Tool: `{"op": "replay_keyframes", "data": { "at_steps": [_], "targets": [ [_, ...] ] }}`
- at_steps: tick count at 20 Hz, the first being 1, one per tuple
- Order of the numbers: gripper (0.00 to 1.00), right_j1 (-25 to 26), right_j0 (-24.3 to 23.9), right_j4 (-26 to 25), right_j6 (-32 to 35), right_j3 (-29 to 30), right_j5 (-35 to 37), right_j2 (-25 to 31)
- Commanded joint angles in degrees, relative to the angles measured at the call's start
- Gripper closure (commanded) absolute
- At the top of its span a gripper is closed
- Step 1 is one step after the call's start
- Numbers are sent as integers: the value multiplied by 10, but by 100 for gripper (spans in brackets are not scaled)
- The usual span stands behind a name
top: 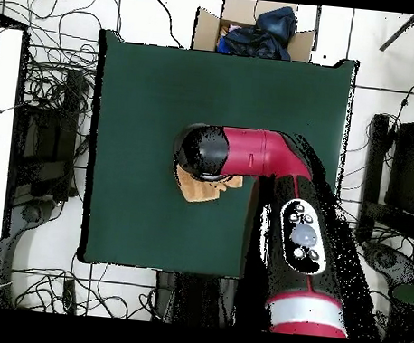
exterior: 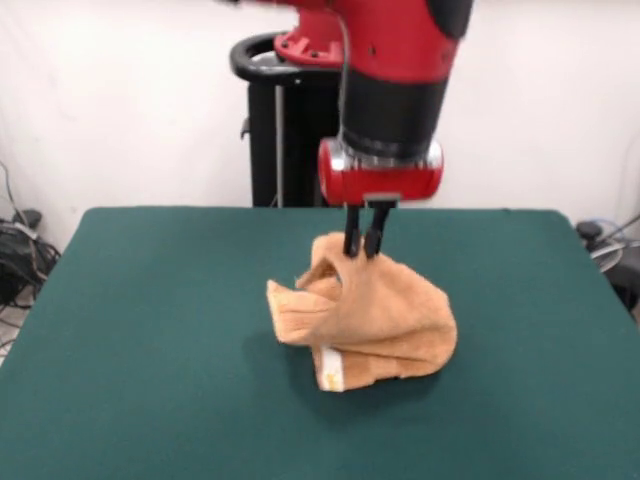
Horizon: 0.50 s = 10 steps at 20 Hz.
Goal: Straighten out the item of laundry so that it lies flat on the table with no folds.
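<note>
A: At table centre, item one: towel (exterior: 365, 320), orange-tan, crumpled in a heap on the green table (exterior: 150, 330). Condition?

B: Folded over itself several times, a white label at its 6 o'clock edge in the front view. Not flat.

A: Item two: claw (exterior: 363, 232). Position against the towel?

B: Straight above the heap's peak, at the towel's 12 o'clock in the front view. Fingers drawn narrow, pinching the cloth's top edge; the bulk hangs and sags below toward 4 o'clock.

A: Overhead entry?

B: Arm covers most of it; a tan corner of towel (top: 198, 189) shows at the wrist's 7 o'clock.

A: Long axis?

B: Cannot tell while bunched. Judgement: spreading turns on dragging away from the sagging bulk, toward 10 o'clock.
</note>
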Motion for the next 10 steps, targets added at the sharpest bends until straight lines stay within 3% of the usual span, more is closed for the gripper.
{"op": "replay_keyframes", "data": {
  "at_steps": [1, 10],
  "targets": [
    [100, -81, -21, 42, -28, 50, 68, 45],
    [100, -144, -47, 66, -74, 51, 145, 57]
  ]
}}
